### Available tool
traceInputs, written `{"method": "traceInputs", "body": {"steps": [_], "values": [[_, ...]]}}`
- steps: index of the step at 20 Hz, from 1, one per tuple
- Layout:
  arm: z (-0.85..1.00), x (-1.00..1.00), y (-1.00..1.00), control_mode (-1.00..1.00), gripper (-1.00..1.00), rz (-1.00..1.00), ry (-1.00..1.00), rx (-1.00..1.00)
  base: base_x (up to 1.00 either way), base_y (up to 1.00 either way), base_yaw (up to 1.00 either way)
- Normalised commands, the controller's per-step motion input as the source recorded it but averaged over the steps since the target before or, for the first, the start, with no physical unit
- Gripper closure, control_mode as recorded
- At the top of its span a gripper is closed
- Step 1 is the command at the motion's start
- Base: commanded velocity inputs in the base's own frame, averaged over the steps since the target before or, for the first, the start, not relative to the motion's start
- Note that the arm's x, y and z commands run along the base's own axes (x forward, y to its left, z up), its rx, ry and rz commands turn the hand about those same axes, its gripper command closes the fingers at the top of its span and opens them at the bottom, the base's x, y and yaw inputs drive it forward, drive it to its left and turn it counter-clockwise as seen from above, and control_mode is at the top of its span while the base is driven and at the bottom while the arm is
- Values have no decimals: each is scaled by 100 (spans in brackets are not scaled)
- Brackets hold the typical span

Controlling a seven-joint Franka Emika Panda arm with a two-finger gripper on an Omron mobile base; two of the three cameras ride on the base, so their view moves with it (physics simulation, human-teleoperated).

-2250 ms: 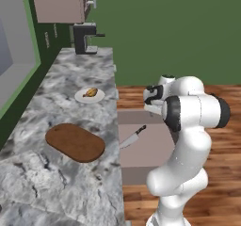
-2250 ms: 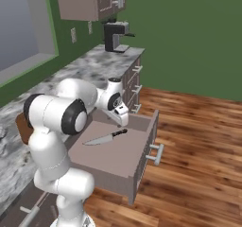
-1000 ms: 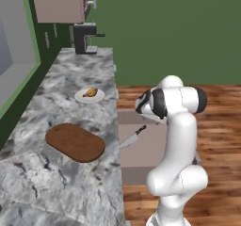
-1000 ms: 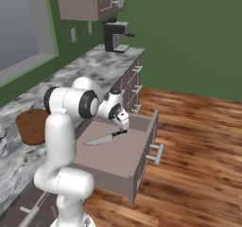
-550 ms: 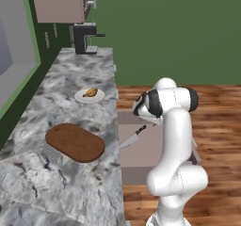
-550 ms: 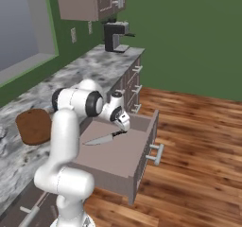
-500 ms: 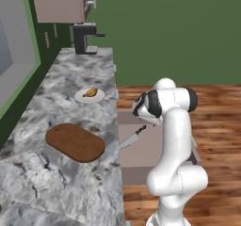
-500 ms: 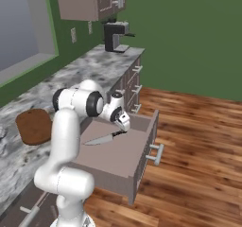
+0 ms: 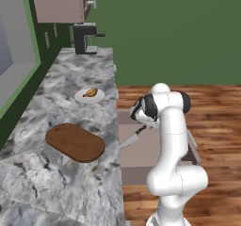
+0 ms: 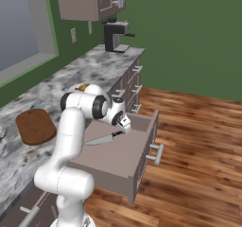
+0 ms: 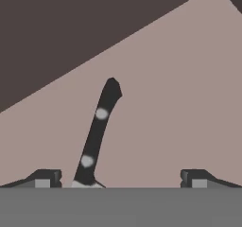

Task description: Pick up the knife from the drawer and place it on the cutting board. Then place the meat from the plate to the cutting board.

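Hand view, looking down into the drawer [image 11: 179, 79], whose mauve-brown floor occupies most of the field; a darker brown band crosses the upper left on a diagonal. The black handle of the knife [image 11: 98, 131] lies on the drawer floor, running from near the bottom edge up to a rounded end, leaning slightly right, with two pale rivets along it. A sliver of silver-grey blade shows at its lower end. The two dark fingers [image 11: 45, 178] stand wide apart at the bottom, the handle between them, nearer the left one, touching neither.

Marble counter [image 9: 70, 182] carries cutting board [image 9: 75, 141], plate [image 9: 81, 98], coffee machine [image 9: 84, 38].
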Motion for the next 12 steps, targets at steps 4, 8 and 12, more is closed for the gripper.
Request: {"method": "traceInputs", "body": {"steps": [4, 8, 12], "values": [[-35, 32, 0, -100, -100, 0, 0, 0, 0, 0, 0], [-26, 38, 0, -100, -100, 0, 0, 0, 0, 0, 0], [-14, 35, 0, -100, -100, 0, 0, 0, 0, 0, 0]]}}
